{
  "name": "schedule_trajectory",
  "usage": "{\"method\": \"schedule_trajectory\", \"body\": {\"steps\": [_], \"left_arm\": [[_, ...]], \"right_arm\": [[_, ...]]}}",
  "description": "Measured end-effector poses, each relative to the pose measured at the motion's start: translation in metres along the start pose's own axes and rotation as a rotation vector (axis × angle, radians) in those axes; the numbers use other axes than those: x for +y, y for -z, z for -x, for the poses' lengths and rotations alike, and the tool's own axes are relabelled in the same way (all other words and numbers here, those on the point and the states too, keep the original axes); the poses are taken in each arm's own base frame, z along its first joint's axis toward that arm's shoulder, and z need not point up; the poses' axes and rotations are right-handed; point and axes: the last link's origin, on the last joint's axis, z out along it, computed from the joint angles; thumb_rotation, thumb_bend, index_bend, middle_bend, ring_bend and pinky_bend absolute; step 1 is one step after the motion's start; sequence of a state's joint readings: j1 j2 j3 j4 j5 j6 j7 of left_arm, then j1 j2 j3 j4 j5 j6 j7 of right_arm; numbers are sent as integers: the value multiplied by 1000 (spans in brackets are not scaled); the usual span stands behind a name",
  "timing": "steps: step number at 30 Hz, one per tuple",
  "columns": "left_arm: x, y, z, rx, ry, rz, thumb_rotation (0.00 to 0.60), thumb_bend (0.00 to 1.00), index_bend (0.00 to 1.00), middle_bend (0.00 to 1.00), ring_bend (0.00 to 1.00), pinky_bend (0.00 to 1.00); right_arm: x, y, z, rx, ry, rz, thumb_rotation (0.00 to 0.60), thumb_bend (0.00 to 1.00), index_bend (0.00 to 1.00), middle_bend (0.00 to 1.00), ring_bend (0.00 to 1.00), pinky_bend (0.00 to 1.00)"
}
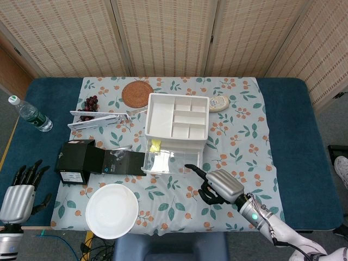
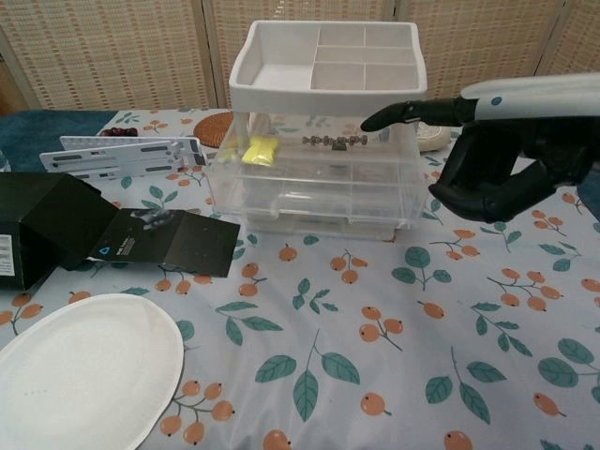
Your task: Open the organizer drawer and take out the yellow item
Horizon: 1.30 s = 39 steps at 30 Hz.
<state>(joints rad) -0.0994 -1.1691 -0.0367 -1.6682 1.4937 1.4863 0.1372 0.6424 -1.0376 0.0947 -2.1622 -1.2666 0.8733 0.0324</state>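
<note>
Near the middle of the surface (image 1: 239, 119), on its floral cloth, stands the clear organizer (image 2: 319, 178) with a white divided tray (image 1: 176, 117) on top. Its top drawer (image 2: 309, 164) is pulled out toward the robot, and the yellow item (image 2: 257, 150) lies in the drawer's left part, with a small dark metal piece (image 2: 330, 142) further right in the same drawer.

The right hand (image 2: 511, 155) hangs just in front of the organizer's right corner, above the cloth. One of its fingers (image 2: 408, 114) points straight out toward the drawer's upper right edge; whether the tip touches the plastic cannot be told. The others are curled in under the palm, and the hand has hold of nothing.

The left hand (image 1: 19, 187), seen in the head view only, is well apart at the near left, above the blue left part of the surface, fingers spread and holding nothing.

Left of the organizer lies an opened black box (image 1: 81, 162), with a white plate (image 1: 111, 210) in front of it. Behind are flat white strips (image 1: 100, 118), dark grapes (image 1: 89, 103), a round woven coaster (image 1: 136, 93) and a water bottle (image 1: 30, 114) at the far left.
</note>
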Motion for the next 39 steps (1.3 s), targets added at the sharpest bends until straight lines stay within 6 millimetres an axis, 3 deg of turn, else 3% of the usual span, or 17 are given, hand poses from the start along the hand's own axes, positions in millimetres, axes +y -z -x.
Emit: {"method": "schedule_trajectory", "body": {"steps": [2, 5, 9, 12, 23, 33, 39], "left_arm": [[0, 1, 0, 2, 2, 2, 600, 316, 153, 73, 120, 63], [0, 2, -1, 4, 4, 3, 600, 316, 153, 72, 120, 63], [-1, 4, -1, 7, 6, 0, 600, 316, 153, 73, 120, 63], [-2, 6, -2, 8, 8, -2, 600, 316, 153, 72, 120, 63], [-6, 11, -4, 21, 19, -12, 600, 316, 153, 72, 120, 63], [-11, 14, -5, 26, 23, -18, 600, 316, 153, 72, 120, 63], [-13, 14, -6, 28, 22, -19, 600, 316, 153, 72, 120, 63]], "right_arm": [[-7, 2, -8, 3, 26, -15, 600, 646, 0, 883, 1000, 1000], [-19, -2, -25, 14, 82, -43, 600, 751, 0, 891, 1000, 1000], [-31, -15, -42, 2, 154, -51, 600, 937, 0, 928, 1000, 1000], [-38, -27, -49, -34, 215, -42, 600, 1000, 0, 969, 1000, 1000], [-64, -75, -56, -188, 448, 31, 600, 1000, 0, 994, 1000, 1000], [-69, -117, -31, -235, 593, 148, 600, 1000, 0, 994, 1000, 1000], [-63, -130, -23, -196, 612, 209, 600, 1000, 0, 993, 1000, 1000]]}}
